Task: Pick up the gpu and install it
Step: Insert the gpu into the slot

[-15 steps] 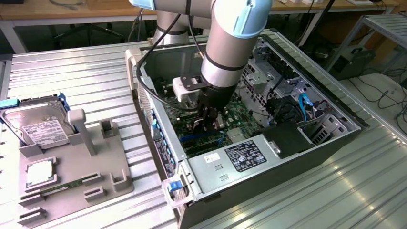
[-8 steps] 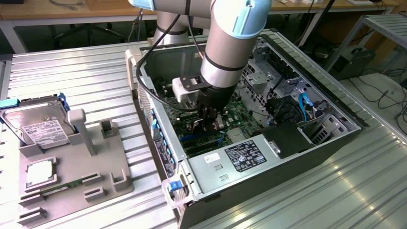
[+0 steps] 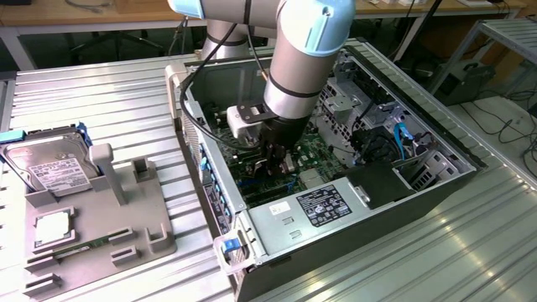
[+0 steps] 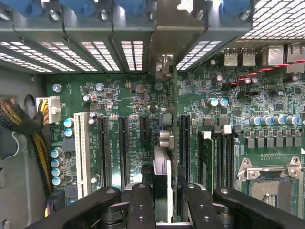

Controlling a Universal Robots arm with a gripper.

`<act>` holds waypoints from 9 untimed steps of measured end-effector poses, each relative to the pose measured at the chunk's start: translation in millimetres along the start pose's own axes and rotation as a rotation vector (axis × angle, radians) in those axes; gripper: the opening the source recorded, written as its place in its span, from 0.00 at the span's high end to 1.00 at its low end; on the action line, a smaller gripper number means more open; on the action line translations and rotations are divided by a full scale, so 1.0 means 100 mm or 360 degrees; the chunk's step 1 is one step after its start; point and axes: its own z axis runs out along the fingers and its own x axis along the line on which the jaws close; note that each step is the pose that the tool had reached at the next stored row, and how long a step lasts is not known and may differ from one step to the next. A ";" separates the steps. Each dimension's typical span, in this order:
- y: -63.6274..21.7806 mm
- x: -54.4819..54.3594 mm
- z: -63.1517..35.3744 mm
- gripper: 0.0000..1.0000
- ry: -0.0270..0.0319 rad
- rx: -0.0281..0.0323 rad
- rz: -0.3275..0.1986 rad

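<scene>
Gpu (image 4: 162, 183) stands on edge between the black fingers (image 4: 141, 205) of the gripper (image 4: 162, 210), seen edge-on in the wrist view as a thin dark card with a pale strip along it, pinched from both sides. The gripper is closed on the card. The card's lower edge sits down among the long black expansion slots (image 4: 123, 150) of the green motherboard (image 4: 190, 100), in line with them; whether it is seated in a slot cannot be told. A white slot (image 4: 81, 152) lies to one side of the black ones, and a bare silver processor socket (image 4: 271, 183) sits on the other side.

In the exterior view the gripper (image 3: 273, 165) reaches down into the open computer case (image 3: 436, 189), which lies on its side on a ribbed metal table (image 3: 100, 100). The grey arm (image 3: 298, 63) with pale blue caps comes down from above into the middle of the case. A silver power supply (image 3: 310, 211) with a black label fills the case's near corner, and blue cables (image 3: 401, 141) run along the exterior view's right side of the case.

Well apart from the case, at the exterior view's left, a grey parts holder (image 3: 126, 220) rests on the table, carrying a silver hard drive (image 3: 46, 165) with a white label, a square silver chip (image 3: 52, 228) and a narrow green memory stick (image 3: 80, 247)
</scene>
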 end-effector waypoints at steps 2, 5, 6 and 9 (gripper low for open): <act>0.000 0.00 0.008 0.73 0.00001 0.00000 0.0000; 0.000 0.00 0.010 0.73 -0.00005 0.00002 0.0000; 0.002 0.00 0.012 0.73 -0.00007 0.00004 0.0000; 0.006 0.00 0.068 0.73 0.00025 -0.00009 0.0000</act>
